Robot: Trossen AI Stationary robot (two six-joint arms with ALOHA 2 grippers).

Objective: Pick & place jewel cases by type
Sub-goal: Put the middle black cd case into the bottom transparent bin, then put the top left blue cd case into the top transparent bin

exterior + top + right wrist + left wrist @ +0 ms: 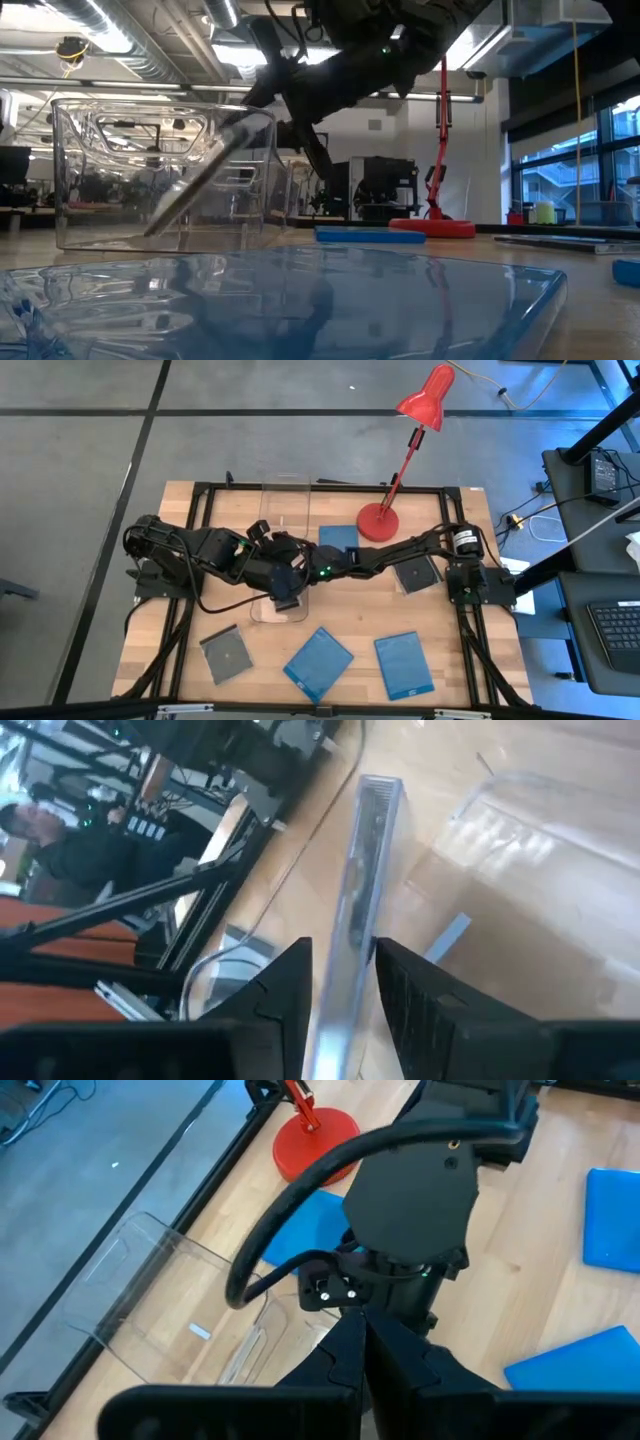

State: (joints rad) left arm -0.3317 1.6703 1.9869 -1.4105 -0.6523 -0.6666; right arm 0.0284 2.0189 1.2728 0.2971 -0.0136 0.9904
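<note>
A clear bin (285,510) stands mid-table. A grey transparent jewel case (195,190) leans aslant inside it. My right gripper (345,970) reaches into the bin from the table's right and is open, one finger on each side of that case's upper edge. My left gripper (365,1345) is shut on nothing and hangs high over the bin's near end, above the right arm's wrist. Flat on the table lie blue cases (340,538) (318,662) (403,663) and grey cases (417,572) (225,655). My right gripper stands astride the grey case's upper edge (360,870), the fingers lying along the case's faces. A narrow gap shows beside one finger (290,980). Whether the other finger (410,985) touches the case I cannot tell. The case leans tilted, its lower edge (150,232) on the bin's floor.
A red desk lamp stands with its base (378,520) at the far side, right of the bin. Black frame rails (190,610) run along the table's edges. A person (40,830) shows in the room beyond the table.
</note>
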